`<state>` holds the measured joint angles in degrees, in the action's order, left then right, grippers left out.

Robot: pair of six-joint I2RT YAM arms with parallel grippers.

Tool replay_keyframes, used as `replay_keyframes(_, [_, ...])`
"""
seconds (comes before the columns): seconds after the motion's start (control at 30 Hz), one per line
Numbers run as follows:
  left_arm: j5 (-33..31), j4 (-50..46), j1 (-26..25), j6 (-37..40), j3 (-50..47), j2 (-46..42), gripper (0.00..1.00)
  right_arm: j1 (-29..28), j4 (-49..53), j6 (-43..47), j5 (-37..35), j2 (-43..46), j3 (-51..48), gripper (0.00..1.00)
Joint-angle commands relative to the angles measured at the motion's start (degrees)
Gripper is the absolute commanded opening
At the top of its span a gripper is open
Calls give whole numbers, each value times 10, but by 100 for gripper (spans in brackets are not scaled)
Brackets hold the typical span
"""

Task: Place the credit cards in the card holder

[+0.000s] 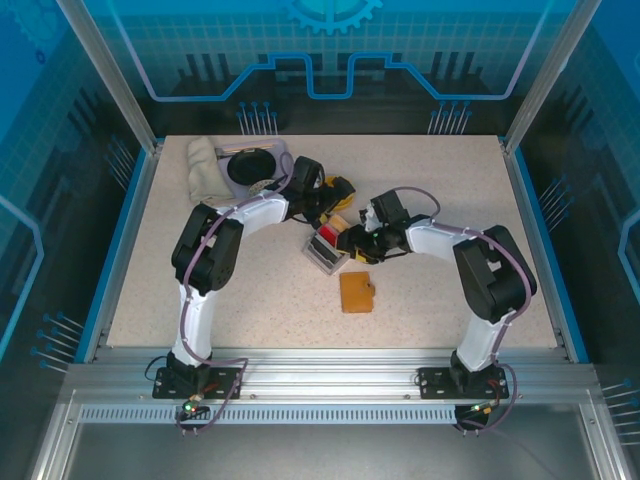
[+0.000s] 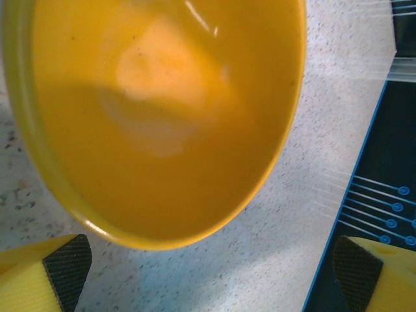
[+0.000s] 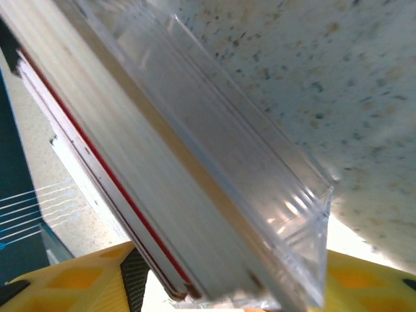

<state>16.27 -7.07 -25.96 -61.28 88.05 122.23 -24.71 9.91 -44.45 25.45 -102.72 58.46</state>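
Right gripper (image 1: 350, 243) is poised at the grey slotted tray (image 1: 322, 258), just beyond the tan-orange card holder (image 1: 357, 292), which lies flat on the table (image 1: 450, 190), nearest the arm bases and apart from both grippers. In the right wrist view one end of the tray is seen between the yellow fingers (image 3: 84, 286); the jaws stand partly apart, but whether the tray is gripped cannot be told. The credit cards (image 3: 97, 169) are stood on edge in the tray, a red one showing among pale ones. Farther back, the left gripper (image 2: 211, 273) is held with its jaws spread wide and nothing between them, just short of the orange bowl (image 2: 162, 117), whose glossy inside is seen bare. A cream cloth (image 1: 205, 165) and a dark round object (image 1: 250, 165) are set at the far left.
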Motion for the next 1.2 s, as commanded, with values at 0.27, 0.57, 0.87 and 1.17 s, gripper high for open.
replay_keyframes(0.27, [-47, -151, -13, 94, 21, -53, 99, 12, 118, 104, -86, 107, 5, 64])
replay_keyframes(0.57, [-123, -146, -6, 121, -74, -193, 99, 48, 165, 181, -70, 55, 100, 74])
replay_keyframes(0.87, [-73, 0, -4, 47, -326, -324, 84, 60, 198, 210, 23, -103, 243, 83])
replay_keyframes(1.17, [3, 128, -23, -8, -376, -246, 50, 71, 179, 192, 95, -105, 216, 83])
